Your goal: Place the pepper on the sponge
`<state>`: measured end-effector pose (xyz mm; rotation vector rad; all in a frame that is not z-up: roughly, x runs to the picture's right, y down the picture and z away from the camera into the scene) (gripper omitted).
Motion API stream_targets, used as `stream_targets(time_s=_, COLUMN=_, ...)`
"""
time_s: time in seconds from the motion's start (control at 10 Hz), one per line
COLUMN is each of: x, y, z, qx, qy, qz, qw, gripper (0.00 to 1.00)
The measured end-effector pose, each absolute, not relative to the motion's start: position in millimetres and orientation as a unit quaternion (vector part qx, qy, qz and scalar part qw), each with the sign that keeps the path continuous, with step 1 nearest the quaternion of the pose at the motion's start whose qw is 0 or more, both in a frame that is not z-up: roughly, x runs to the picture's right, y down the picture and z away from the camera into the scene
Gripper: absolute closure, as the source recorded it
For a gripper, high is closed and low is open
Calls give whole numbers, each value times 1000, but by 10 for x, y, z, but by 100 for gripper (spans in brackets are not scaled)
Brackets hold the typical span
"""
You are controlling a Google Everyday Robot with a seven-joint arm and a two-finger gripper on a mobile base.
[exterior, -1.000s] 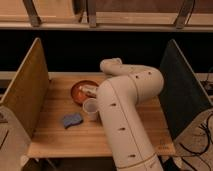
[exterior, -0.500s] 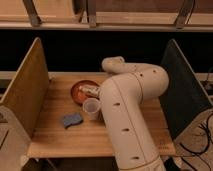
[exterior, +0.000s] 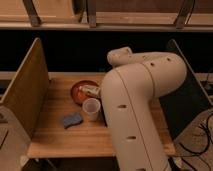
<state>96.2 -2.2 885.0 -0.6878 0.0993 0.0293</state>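
Note:
The blue-grey sponge lies flat on the wooden table, front left. A pale cup stands just right of it. My white arm fills the middle and right of the view and bends down towards the table behind the cup. The gripper is hidden behind the arm's bulk, somewhere near the cup and the plate. The pepper is out of sight.
An orange-brown plate sits behind the cup with a pale tube-like item on it. A wooden side wall stands at the left and a dark panel at the right. Cables hang off the right edge.
The arm's upper joint has shifted slightly to the right and up. Sponge, cup and plate have stayed where they were.

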Motion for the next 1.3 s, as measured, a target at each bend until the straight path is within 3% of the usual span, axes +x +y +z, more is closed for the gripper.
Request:
stream_targets(time_s=0.3, x=592, y=-563, z=8438, qx=-277, qy=45, qz=-18, qw=960, gripper=100)
stream_targets(time_s=0.6, x=-217, y=-876, z=8268, qx=-234, qy=-12, qz=-99, qw=967, gripper=100)
stream_targets(time_s=1.1, x=-1450, y=-785, z=8043, qx=-213, qy=-162, qz=-181, qw=946, gripper=100)
stream_targets(time_s=1.3, x=-1575, y=-745, z=7991, qx=-213, qy=-182, qz=-186, qw=942, gripper=100)
